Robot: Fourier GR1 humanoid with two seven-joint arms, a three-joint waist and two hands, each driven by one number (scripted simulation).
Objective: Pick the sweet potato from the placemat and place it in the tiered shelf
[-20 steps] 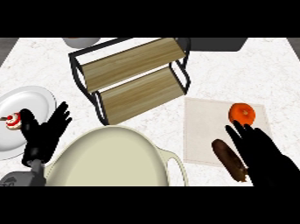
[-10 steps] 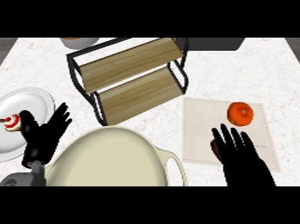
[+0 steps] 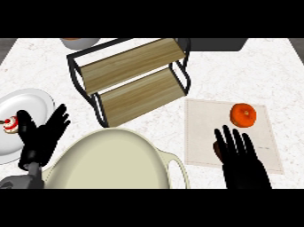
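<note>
Sweet potato (image 3: 216, 148) mostly hidden under my open right hand (image 3: 240, 153) on placemat (image 3: 203, 128), not gripped; lift and tiered shelf (image 3: 131, 80) placement left. Left hand (image 3: 43, 135) open.

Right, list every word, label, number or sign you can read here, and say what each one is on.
None can be read.
The tiered shelf, placemat, white plate and cream pot carry no writing.
The orange fruit shows no sticker.
The sweet potato is mostly hidden under the right hand; no label shows on it.
</note>
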